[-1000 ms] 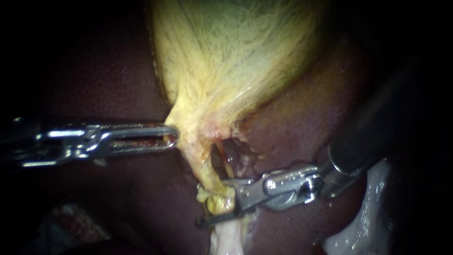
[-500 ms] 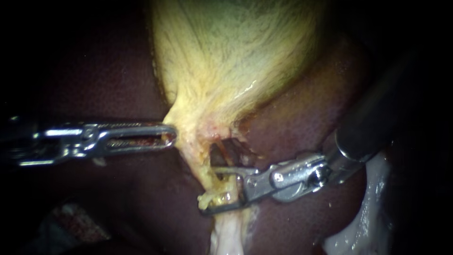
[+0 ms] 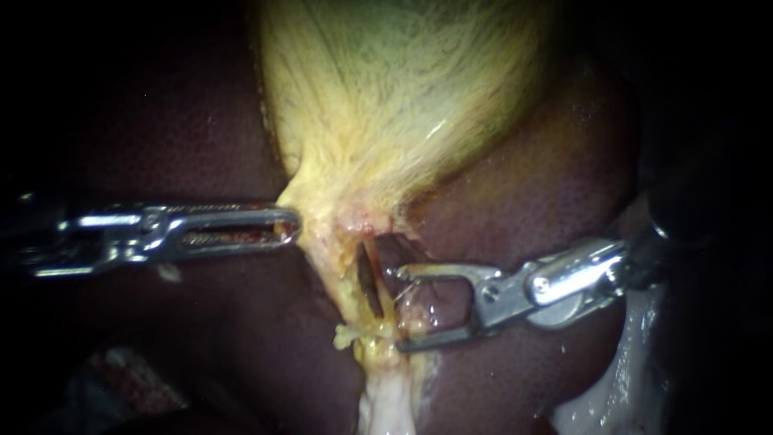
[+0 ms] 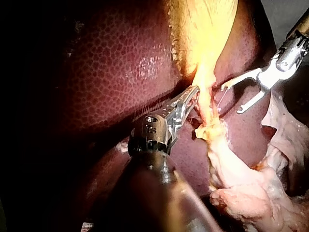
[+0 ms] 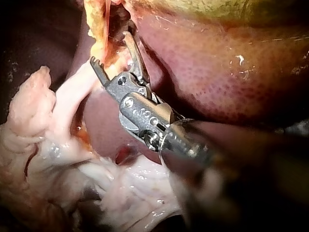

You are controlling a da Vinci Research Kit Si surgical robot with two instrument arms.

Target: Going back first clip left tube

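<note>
My left instrument (image 3: 290, 225) comes in level from the left. Its end effector is clamped narrow on the edge of the gallbladder (image 3: 386, 105), where the yellow sac tapers to its neck. The left wrist view shows the same grip on that yellow edge.

Below the neck, the left tube (image 3: 342, 278) runs down as a yellowish strand. A dark strip (image 3: 367, 278) lies against its right side, and I cannot tell whether that is a clip.

Just right of the strip is my right instrument (image 3: 400, 308). Its end effector is spread wide and grips nothing. The upper tip is near the strip and the lower tip is near the ragged foot of the tube.

Dark red liver (image 3: 523, 193) lies behind everything. Pale tissue (image 3: 636, 379) lies under the right shaft.
</note>
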